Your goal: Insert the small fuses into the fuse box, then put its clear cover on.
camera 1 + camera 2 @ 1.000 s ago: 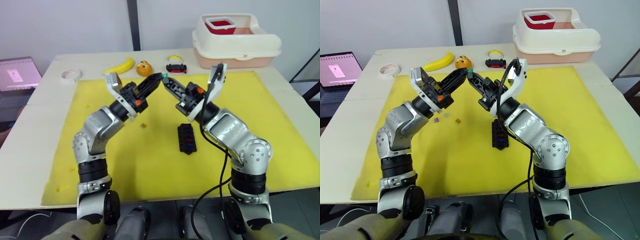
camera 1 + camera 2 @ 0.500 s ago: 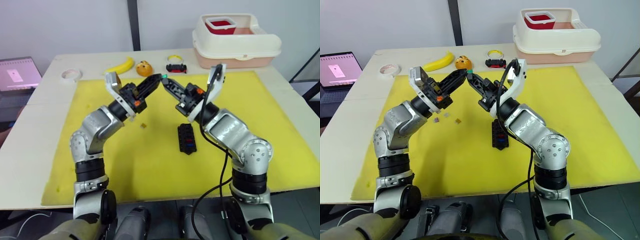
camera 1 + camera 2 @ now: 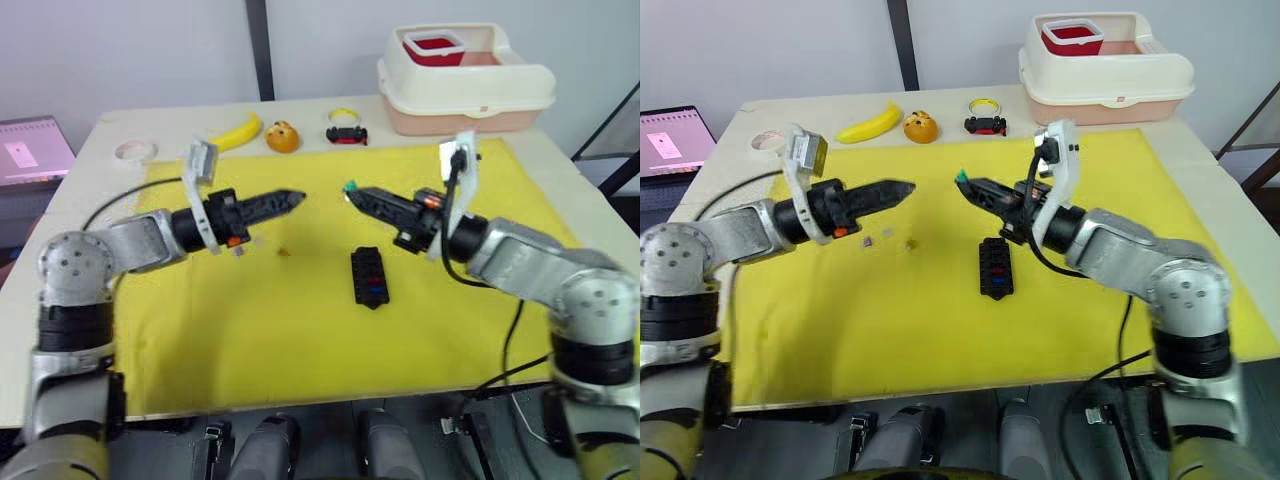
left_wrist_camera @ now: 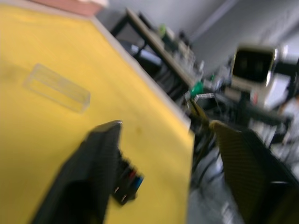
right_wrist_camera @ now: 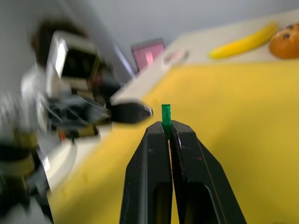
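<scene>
**Insp:** Checking the right claw (image 3: 962,181) first. Fingers pressed together on a green fuse (image 5: 166,117), pinched by its lower edge; most of the piece stands proud of the tips. It hangs in the air above the yellow mat (image 3: 300,320), up and to the left of the fuse box (image 3: 369,277).

**Asst:** Left claw (image 3: 296,197)?

**Insp:** Tips are apart, nothing seen between them. Held out over the mat, well apart from the right one.

**Asst:** Fuse box status?

**Insp:** Lying flat on the mat, mid-field. Blue and red pieces already seated in its slots. Other loose fuses (image 3: 888,237) sit on the mat near the left arm, too small to call colours.

**Asst:** Clear cover?

**Insp:** Flat on the mat per the left wrist view, clear cover (image 4: 57,87) apart from the box, not yet fitted.

**Asst:** Handling notes on the fuse?

**Insp:** Judgement only: v. light, stiff plastic, smooth faces, prob. slippery. With so thin a bite it could twist or pop out if pushed off-axis. Best held by the flat sides, leaving the leading end free to enter the slot. Box is light too and may skate on the mat under pressure. Cover: rigid, thin, near-invisible; take it by the long edges.
</scene>
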`<state>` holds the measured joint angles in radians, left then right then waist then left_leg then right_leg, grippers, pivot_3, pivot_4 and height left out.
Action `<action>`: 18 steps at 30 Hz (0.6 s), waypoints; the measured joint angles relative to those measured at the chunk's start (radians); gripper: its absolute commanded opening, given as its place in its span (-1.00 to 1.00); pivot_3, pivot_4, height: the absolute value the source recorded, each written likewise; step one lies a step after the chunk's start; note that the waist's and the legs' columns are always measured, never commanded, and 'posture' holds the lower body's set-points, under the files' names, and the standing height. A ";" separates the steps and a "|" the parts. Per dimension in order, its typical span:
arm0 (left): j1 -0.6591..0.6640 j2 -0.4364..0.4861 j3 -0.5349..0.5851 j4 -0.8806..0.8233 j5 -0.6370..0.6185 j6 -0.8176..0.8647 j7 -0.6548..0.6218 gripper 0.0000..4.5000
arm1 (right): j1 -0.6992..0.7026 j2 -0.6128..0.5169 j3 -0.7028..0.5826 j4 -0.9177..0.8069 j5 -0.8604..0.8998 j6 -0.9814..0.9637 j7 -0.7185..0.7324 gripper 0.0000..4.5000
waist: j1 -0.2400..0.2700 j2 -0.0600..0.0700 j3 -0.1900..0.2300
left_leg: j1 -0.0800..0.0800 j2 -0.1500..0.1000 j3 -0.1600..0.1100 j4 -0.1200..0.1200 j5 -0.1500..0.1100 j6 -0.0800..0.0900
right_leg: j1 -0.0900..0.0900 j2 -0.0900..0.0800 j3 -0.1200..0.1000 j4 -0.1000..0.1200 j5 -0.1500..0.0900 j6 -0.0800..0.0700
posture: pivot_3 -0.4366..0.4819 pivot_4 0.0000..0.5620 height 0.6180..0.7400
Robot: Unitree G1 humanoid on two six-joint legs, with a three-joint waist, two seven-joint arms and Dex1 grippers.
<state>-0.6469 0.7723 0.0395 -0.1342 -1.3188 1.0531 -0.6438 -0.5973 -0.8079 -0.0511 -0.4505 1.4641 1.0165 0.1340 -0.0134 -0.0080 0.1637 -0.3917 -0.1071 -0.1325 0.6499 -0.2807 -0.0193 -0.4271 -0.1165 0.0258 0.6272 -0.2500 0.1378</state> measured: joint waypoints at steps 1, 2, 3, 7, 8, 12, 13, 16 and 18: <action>0.010 0.029 -0.049 -0.030 0.100 -0.074 -0.119 0.97 | -0.004 -0.052 0.021 -0.012 -0.056 0.009 0.099 -1.00 | 0.000 0.000 0.000 | 0.000 0.001 0.000 0.000 0.000 0.000 | 0.000 0.000 0.000 -0.001 0.000 0.000 | -0.05 -0.47 1.00; 0.021 0.049 -0.097 -0.052 0.189 -0.143 -0.210 0.97 | -0.005 -0.095 0.047 -0.023 -0.112 0.008 0.183 -1.00 | 0.001 0.000 0.000 | 0.000 0.002 0.001 -0.001 0.000 0.000 | 0.000 0.000 0.000 -0.001 0.000 0.000 | -0.05 -0.47 1.00; 0.039 0.061 -0.156 -0.073 0.300 -0.236 -0.316 0.97 | -0.006 -0.143 0.081 -0.031 -0.185 -0.001 0.289 -1.00 | 0.001 0.000 0.000 | 0.000 0.002 0.002 -0.001 0.000 0.000 | 0.000 0.000 0.000 -0.002 0.000 0.000 | -0.05 -0.47 1.00; 0.077 0.045 -0.267 -0.079 0.550 -0.460 -0.484 0.97 | 0.000 -0.229 0.187 -0.035 -0.435 -0.116 0.560 -1.00 | 0.002 -0.001 0.001 | -0.001 0.003 0.002 -0.001 -0.001 0.001 | 0.000 -0.002 0.000 -0.003 0.000 0.000 | -0.05 -0.47 1.00; 0.081 0.031 -0.280 -0.075 0.605 -0.514 -0.508 0.97 | 0.008 -0.250 0.220 -0.031 -0.519 -0.165 0.635 -1.00 | 0.003 -0.001 0.001 | -0.001 0.003 0.002 -0.001 -0.001 0.001 | 0.000 -0.002 0.000 -0.004 0.000 0.000 | -0.05 -0.47 1.00; 0.096 -0.019 -0.309 -0.055 0.760 -0.677 -0.552 0.97 | 0.016 -0.257 0.304 0.020 -0.735 -0.318 0.802 -1.00 | 0.004 -0.002 0.001 | -0.001 0.002 0.002 0.000 -0.001 0.001 | 0.000 -0.003 -0.001 -0.004 0.000 0.001 | -0.05 -0.47 1.00; 0.099 -0.031 -0.316 -0.053 0.785 -0.704 -0.555 0.97 | 0.016 -0.257 0.317 0.038 -0.774 -0.346 0.826 -1.00 | 0.004 -0.002 0.001 | -0.001 0.002 0.002 0.000 -0.001 0.001 | 0.000 -0.003 0.000 -0.004 0.000 0.001 | -0.05 -0.47 1.00; 0.103 -0.080 -0.331 -0.034 0.847 -0.760 -0.556 0.97 | -0.001 -0.235 0.349 0.117 -0.890 -0.434 0.911 -1.00 | 0.003 -0.002 0.001 | -0.001 0.002 0.001 0.000 -0.001 0.001 | 0.000 -0.003 -0.001 -0.004 0.000 0.001 | -0.05 -0.47 1.00; 0.103 -0.097 -0.340 -0.020 0.872 -0.775 -0.564 0.97 | -0.017 -0.225 0.367 0.180 -0.964 -0.500 0.966 -1.00 | 0.003 -0.002 0.001 | -0.001 0.002 0.001 0.000 -0.001 0.001 | 0.000 -0.003 -0.001 -0.004 0.000 0.001 | -0.05 -0.47 1.00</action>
<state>-0.5439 0.6753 -0.3001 -0.1545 -0.4465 0.2785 -1.2081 -0.6146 -1.0331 0.3154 -0.2710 0.5005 0.5168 1.1004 -0.0106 -0.0096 0.1651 -0.3929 -0.1048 -0.1311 0.6499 -0.2814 -0.0181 -0.4273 -0.1190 0.0252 0.6237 -0.2496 0.1384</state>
